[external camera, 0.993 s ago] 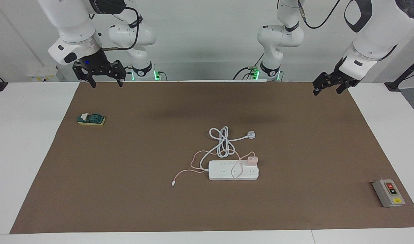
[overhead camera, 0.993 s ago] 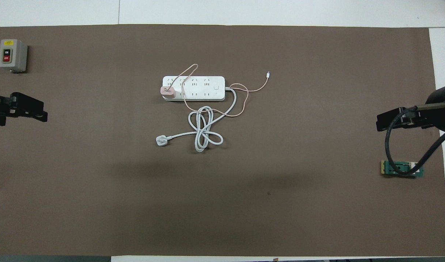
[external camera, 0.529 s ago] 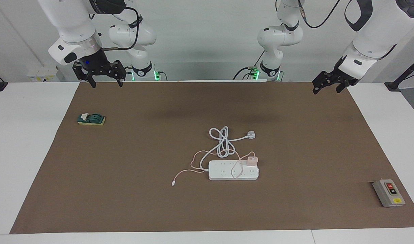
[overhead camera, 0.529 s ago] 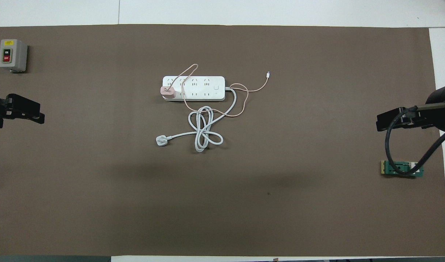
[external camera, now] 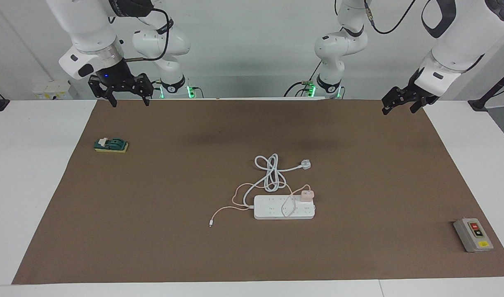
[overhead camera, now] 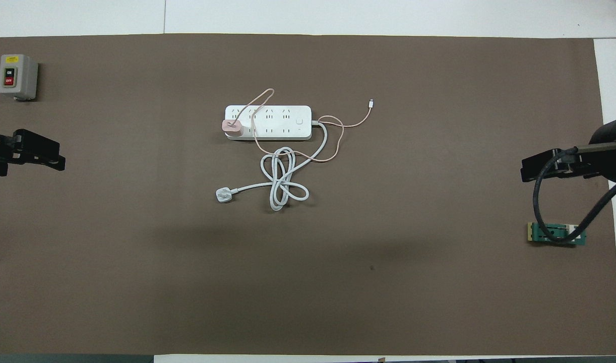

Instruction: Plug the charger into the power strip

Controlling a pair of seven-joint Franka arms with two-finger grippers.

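Note:
The white power strip (external camera: 268,210) (overhead camera: 288,119) lies flat mid-mat. The pale pink charger (external camera: 307,194) (overhead camera: 233,127) stands upright on the strip's end toward the left arm's end, in the row nearer the robots. Its thin pink cable loops over the strip and ends in a small white connector (external camera: 210,225) (overhead camera: 371,103) on the mat. My left gripper (external camera: 397,109) (overhead camera: 36,154) hangs open and holds nothing, over the mat's edge by the left arm. My right gripper (external camera: 129,102) (overhead camera: 530,169) hangs open, also holding nothing, over the mat's edge by the right arm. Both are well away from the strip.
The strip's thick white cord coils nearer the robots and ends in a three-pin plug (external camera: 304,164) (overhead camera: 223,195). A grey switch box (external camera: 472,234) (overhead camera: 16,75) sits at the left arm's end. A green part on a yellow base (external camera: 111,145) (overhead camera: 555,233) sits at the right arm's end.
The left gripper wavered slightly in place above the mat's edge. The right gripper, charger and strip have not moved.

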